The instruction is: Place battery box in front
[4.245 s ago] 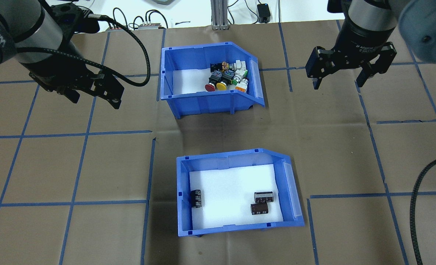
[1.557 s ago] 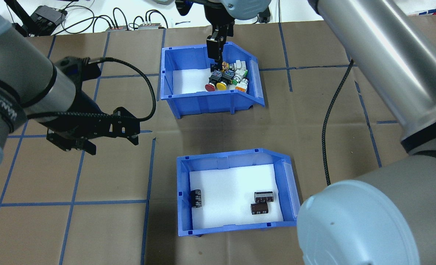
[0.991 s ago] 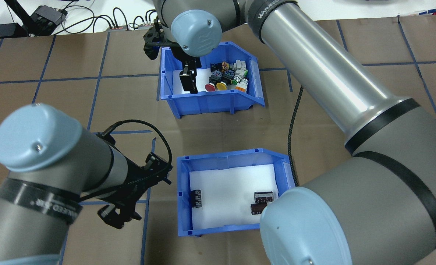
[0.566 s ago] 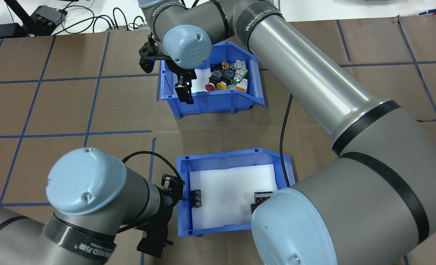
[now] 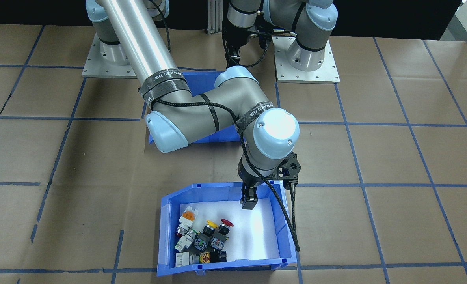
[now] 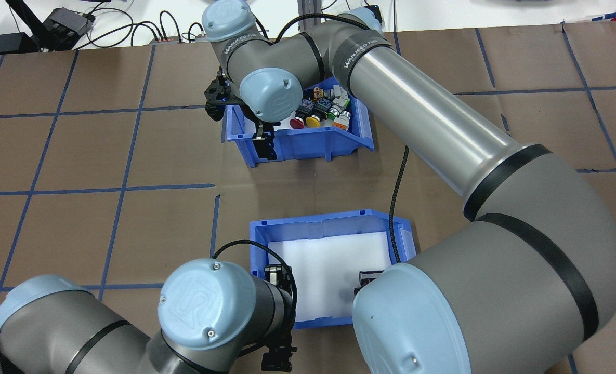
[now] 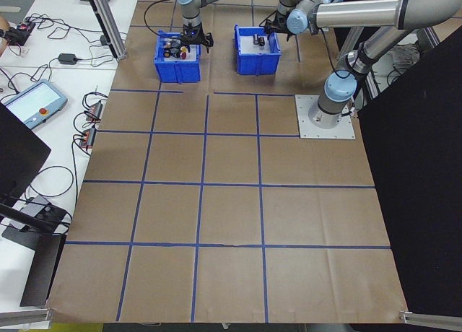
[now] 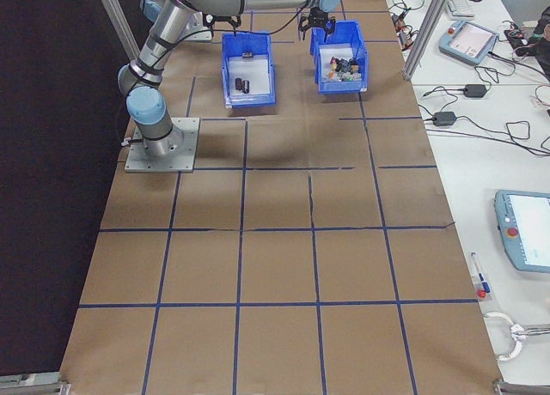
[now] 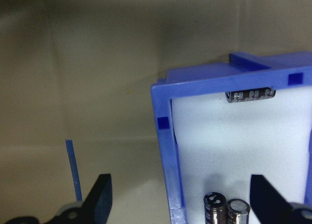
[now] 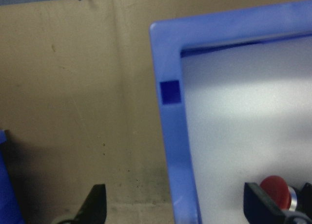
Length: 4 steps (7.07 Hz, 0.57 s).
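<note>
The battery box [image 6: 328, 216], a blue bin with a white floor, sits on the robot's side of the table, and dark cylinders [image 9: 222, 212] lie inside it. My left gripper [image 6: 277, 317] is open, and its fingers [image 9: 100, 199] straddle the box's robot-side wall [image 9: 168, 151] without touching it. My own wrist largely hides it from overhead. The like blue bin of push-button switches [image 6: 313, 148] stands farther out. My right gripper [image 6: 263, 134] [image 5: 251, 191] is open astride that bin's robot-side wall [image 10: 170, 112], near its left corner.
My right arm [image 6: 443, 130] reaches diagonally over the table and covers the battery box's right end. Brown paper with a blue tape grid covers the table. Cables and small devices [image 6: 79, 26] lie past the far edge, beside an aluminium post [image 6: 310, 21].
Both arms swung in from the table's sides. The left gripper came down to the battery box's near wall and the right crossed to the switch bin's corner. Neither bin has moved.
</note>
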Tool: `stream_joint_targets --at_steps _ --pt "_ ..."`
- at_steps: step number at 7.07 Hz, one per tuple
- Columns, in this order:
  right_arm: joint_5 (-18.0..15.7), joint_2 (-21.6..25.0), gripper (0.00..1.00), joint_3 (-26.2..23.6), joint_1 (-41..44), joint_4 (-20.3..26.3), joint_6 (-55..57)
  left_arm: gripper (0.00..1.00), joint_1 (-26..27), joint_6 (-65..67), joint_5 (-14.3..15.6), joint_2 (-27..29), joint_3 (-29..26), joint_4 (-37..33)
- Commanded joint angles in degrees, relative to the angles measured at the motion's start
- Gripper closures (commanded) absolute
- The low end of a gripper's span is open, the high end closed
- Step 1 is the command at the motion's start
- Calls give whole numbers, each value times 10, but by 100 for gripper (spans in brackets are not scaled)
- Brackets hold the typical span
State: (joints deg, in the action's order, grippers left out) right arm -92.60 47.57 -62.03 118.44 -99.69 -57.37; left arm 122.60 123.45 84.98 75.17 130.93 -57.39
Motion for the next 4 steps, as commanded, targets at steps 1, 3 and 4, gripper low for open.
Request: stream_joint_targets --at_steps 1,3,4 --pt "-1 4 3 -24 -1 -40 3 1 34 55 40 51 0 93" --pt "-33 8 60 -23 -2 -46 -1 1 38 56 58 66 -3 98" --pt "-52 12 83 -23 -3 -46 -2 1 38 56 58 67 -10 98"
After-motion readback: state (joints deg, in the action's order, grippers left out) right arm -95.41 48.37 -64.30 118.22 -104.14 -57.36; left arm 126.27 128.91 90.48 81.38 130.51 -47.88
